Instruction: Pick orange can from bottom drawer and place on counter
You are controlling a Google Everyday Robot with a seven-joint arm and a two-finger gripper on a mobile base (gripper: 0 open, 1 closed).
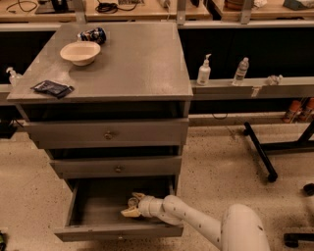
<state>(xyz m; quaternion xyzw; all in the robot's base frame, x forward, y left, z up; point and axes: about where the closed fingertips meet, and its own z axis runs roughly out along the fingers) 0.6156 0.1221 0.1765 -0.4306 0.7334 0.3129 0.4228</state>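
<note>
The gripper (132, 206) sits low inside the open bottom drawer (117, 231), at the end of a white arm (196, 223) that reaches in over the drawer's right front corner from the lower right. Its two pale fingers (128, 213) are spread apart and point left. A small brownish cylinder, the orange can (132, 200), stands between them on the drawer floor just right of the middle. Whether the fingers touch the can cannot be told.

The drawer is pulled well out. Its grey front panel is nearest the camera and its dark inside is open to view. Above it, the middle drawer (117, 166) and the top drawer (108, 133) are pushed in, each with a small round knob at the centre of its front.

The counter (132, 63) tops the cabinet, dull grey and scuffed. A dark packet (52, 88) lies near its front left edge. Behind that stands a cream bowl (80, 52), and just beyond the bowl a dark blue can (92, 35) lies on its side by the back edge.

To the right of the cabinet a narrow grey shelf (245, 87) runs along the wall. It carries a white pump bottle (203, 71) and a clear water bottle (241, 71), which stand near each other. Below the shelf, a black frame leg (260, 152) rests on the speckled floor (221, 162). A wooden workbench (147, 10) crosses the far top edge.
</note>
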